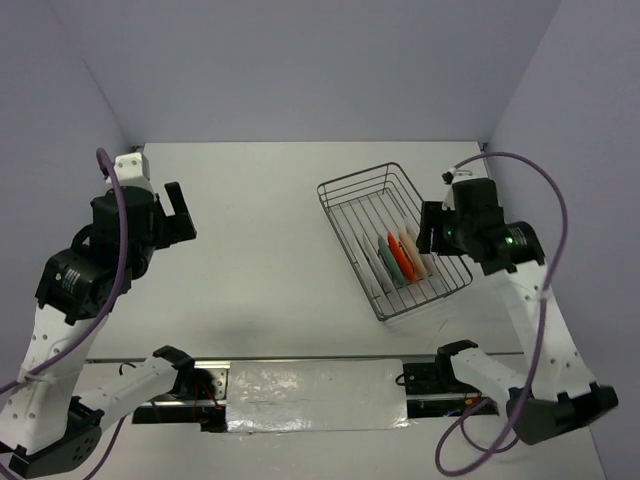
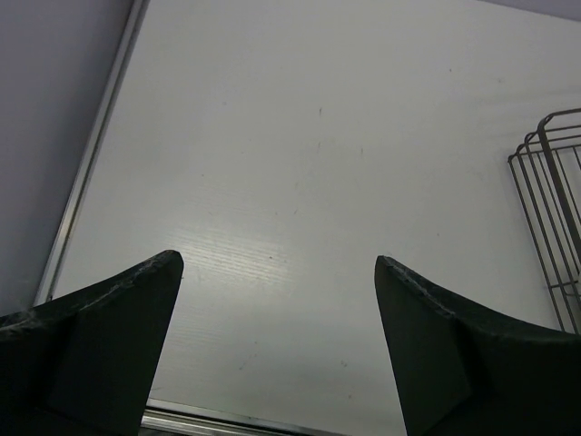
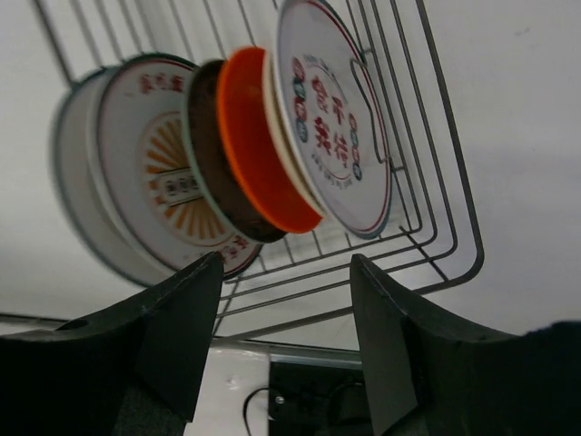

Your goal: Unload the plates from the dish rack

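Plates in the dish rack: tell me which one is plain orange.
The middle plate of the upright row: solid orange, while the others show printed white faces or a dark brown one.

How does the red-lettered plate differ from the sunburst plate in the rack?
The red-lettered plate shows red characters; the sunburst plate shows orange rays around a label. Seen from the right wrist, the red-lettered plate fronts the row; the sunburst plate stands behind an orange plate. Both are round, white-faced, on edge in the dish rack.
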Controlling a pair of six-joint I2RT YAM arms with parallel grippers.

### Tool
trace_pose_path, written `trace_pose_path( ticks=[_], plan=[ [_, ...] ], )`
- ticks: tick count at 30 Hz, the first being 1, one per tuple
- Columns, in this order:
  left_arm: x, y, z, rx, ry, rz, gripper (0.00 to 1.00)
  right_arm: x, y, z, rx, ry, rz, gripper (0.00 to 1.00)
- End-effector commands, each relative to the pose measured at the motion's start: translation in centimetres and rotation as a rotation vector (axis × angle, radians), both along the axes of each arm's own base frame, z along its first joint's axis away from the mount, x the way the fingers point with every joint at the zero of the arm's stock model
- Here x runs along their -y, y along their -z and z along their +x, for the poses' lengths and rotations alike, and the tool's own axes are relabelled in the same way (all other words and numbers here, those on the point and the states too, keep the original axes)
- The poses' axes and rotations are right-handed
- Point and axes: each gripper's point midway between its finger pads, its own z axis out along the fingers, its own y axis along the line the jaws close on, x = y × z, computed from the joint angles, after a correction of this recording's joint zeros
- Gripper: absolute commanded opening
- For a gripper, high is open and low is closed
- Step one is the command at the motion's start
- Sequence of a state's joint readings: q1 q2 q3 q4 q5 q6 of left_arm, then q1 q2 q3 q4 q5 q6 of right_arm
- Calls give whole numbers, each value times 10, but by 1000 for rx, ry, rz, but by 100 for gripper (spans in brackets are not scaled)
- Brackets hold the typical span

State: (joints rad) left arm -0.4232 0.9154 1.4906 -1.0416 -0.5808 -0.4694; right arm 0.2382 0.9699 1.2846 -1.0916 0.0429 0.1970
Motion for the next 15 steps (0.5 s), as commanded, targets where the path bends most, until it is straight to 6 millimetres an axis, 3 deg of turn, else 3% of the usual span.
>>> trace_pose_path(
  ticks=[1, 7, 15],
  plan=[
    [16, 8, 8, -17, 70, -12, 99, 11, 18, 28, 23, -7, -119, 65],
    [24, 26, 14, -88, 108, 17, 99, 12, 63, 55, -48, -58, -210, 53],
    [30, 34, 16, -111, 136, 22, 99, 7, 89, 71, -87, -78, -223, 40]
  ],
)
